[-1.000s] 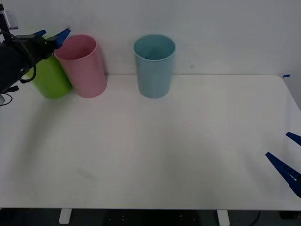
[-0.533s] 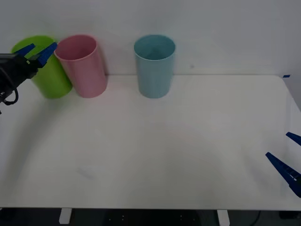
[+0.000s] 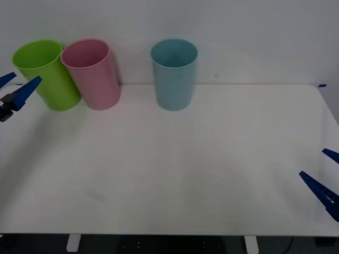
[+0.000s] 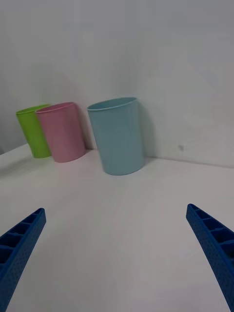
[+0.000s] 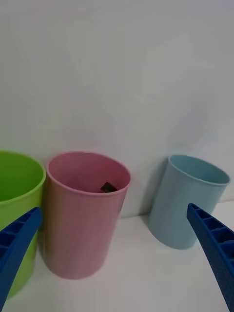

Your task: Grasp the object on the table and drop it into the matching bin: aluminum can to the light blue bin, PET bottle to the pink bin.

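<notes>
pet bottle (image 5: 108, 187): seen as a small dark piece just below the rim inside the tall pink plastic cup-shaped bin; no more of it can be made out.

wide flat white bench (image 3: 201, 159): carries three bins in a row along its far edge, against a plain pale wall.

tall pink plastic cup-shaped bin (image 3: 91, 74): upright, round-rimmed, tapering downward, second in the row from the robot's left. it stands just beside the lime green plastic cup-shaped bin (image 3: 46, 74), their walls close or touching near the rims.

tall pale blue plastic cup-shaped bin (image 3: 174, 73): upright, apart from the pink bin, toward the robot's right. in the right wrist view it is the nearest of the three; what lies inside it cannot be told.

left gripper (image 3: 13, 91): at the bench's left edge, near the green bin and touching nothing. its blue ribbed fingers (image 5: 17, 241) are spread wide with nothing between them; in the left wrist view they frame the pink and pale blue bins.

right gripper (image 3: 326, 177): low at the right edge of the bench, well apart from all bins. its blue ribbed fingers (image 4: 212, 246) are likewise released and spread, holding nothing, above bare bench surface.
</notes>
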Motion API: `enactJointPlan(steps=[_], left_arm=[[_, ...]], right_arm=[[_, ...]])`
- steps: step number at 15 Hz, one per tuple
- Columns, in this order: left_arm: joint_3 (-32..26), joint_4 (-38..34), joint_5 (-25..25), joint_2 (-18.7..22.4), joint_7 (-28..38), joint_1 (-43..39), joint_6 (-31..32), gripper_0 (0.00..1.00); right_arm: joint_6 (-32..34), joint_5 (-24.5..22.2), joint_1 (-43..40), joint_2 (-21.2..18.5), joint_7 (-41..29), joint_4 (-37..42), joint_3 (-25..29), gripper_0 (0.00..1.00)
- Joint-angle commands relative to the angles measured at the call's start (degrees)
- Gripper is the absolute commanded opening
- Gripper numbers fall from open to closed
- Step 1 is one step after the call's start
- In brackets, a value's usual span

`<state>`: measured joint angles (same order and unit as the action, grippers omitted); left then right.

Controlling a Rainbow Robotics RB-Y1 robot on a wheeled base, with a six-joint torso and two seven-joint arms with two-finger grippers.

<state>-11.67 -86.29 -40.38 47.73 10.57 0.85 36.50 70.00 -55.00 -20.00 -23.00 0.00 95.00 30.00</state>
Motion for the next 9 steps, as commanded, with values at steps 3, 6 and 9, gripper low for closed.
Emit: enactJointPlan(steps=[3,6,9], left_arm=[[-8.02,-0.55,-3.92,0.00,-1.51,-7.62,8.59,1.00],[-11.45,-1.69,-5.23,0.00,-2.48,-12.98,12.63,1.00],[-13.29,-3.01,-5.32,0.00,-3.89,-17.73,14.22,1.00]], right_arm=[[0.00,0.00,0.00,0.00,0.00,0.00,0.00,1.00],[0.00,0.00,0.00,0.00,0.00,0.00,0.00,1.00],[0.00,0.00,0.00,0.00,0.00,0.00,0.00,1.00]])
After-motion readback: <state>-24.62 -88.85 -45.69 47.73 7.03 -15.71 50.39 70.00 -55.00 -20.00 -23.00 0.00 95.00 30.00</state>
